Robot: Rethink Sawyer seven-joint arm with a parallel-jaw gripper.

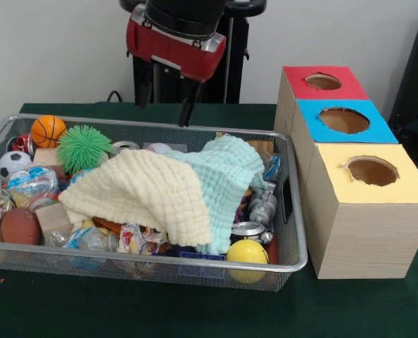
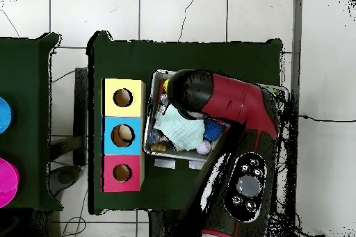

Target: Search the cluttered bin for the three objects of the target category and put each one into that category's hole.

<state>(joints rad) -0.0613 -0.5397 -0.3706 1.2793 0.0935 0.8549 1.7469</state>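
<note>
The silver wire-mesh bin (image 1: 195,271) stands at the left of the front view, full of clutter. A pale yellow cloth (image 1: 142,193) and a light blue cloth (image 1: 226,176) lie over its middle. No plush animal toy shows; any in the bin are hidden. The red-topped hole (image 1: 323,82) is on the farthest of three wooden boxes to the right of the bin. My gripper (image 1: 167,98) hangs open and empty above the bin's far rim. In the overhead view the arm covers most of the bin (image 2: 148,126), and the red-topped hole (image 2: 122,172) shows beside it.
A blue-topped hole (image 1: 344,120) and a yellow-topped hole (image 1: 372,170) sit nearer than the red one. The bin holds an orange basketball (image 1: 48,130), a green spiky ball (image 1: 86,148), a soccer ball (image 1: 12,163), a yellow ball (image 1: 247,251) and cans (image 1: 248,229).
</note>
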